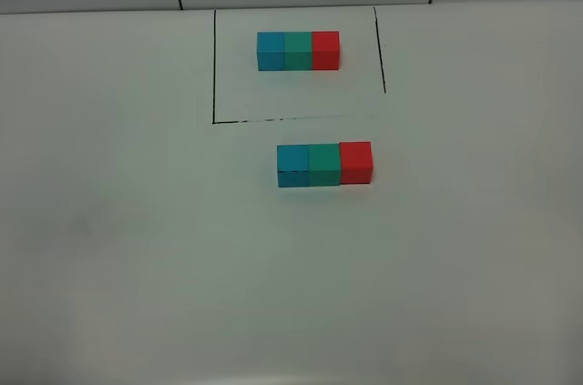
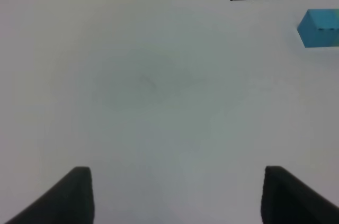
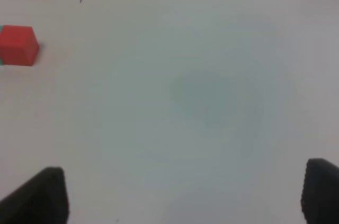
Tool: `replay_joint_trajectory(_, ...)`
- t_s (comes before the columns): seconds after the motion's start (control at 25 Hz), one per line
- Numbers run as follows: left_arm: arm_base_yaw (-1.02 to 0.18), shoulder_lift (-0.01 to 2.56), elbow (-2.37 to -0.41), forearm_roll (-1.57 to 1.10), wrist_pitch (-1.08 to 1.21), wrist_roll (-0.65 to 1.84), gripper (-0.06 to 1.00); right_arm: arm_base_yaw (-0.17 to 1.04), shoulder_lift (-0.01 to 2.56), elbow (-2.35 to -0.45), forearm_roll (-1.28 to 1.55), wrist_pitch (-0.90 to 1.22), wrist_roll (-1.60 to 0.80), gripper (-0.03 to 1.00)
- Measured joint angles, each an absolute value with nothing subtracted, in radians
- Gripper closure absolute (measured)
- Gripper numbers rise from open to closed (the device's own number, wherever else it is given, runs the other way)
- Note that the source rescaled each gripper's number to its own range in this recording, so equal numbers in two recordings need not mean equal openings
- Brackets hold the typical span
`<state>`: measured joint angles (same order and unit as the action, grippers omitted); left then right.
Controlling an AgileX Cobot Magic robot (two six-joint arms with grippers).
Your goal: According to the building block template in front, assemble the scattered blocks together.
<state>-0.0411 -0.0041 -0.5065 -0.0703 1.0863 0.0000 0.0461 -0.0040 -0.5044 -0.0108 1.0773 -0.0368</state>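
Blue cube (image 1: 292, 165), green cube (image 1: 323, 164) and red cube (image 1: 356, 162) are sitting joined at six o'clock of the template row (image 1: 298, 50); left gripper (image 2: 177, 195) and right gripper (image 3: 183, 195) are hanging spread, empty.

The table (image 1: 137, 248) is smooth, matt white. The blue cube (image 1: 292, 165), green cube (image 1: 323, 164) and red cube (image 1: 356, 161) look matt, plain-faced.

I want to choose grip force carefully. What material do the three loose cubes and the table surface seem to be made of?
The blue cube, green cube and red cube look like matte painted wood or dense foam: flat colour, no glare, crisp edges. Which one, the pictures leave open. The table looks like smooth white laminate or a paper sheet with a faint sheen, and the black outline looks drawn on it.
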Motion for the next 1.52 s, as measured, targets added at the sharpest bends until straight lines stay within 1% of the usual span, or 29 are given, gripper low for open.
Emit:
replay_joint_trajectory(0.4, -0.041, -0.004, -0.506, -0.070, 1.086, 0.000, 0.34, -0.029, -0.004, -0.504, -0.011, 1.077, -0.037, 0.04)
replay_joint_trajectory(0.76, -0.041, -0.004, -0.506, -0.070, 1.086, 0.000, 0.34, -0.025, -0.004, -0.504, -0.011, 1.077, -0.037, 0.04)
replay_joint_trajectory(1.0, -0.041, -0.004, -0.506, -0.070, 1.086, 0.000, 0.34, 0.037, -0.004, -0.504, -0.011, 1.076, -0.036, 0.04)
replay_joint_trajectory(1.32, -0.041, -0.004, -0.506, -0.070, 1.086, 0.000, 0.34, 0.032, -0.004, -0.504, -0.011, 1.076, -0.036, 0.04)
replay_joint_trajectory(1.52, -0.041, -0.004, -0.506, -0.070, 1.086, 0.000, 0.34, 0.007, -0.004, -0.504, -0.011, 1.076, -0.036, 0.04)
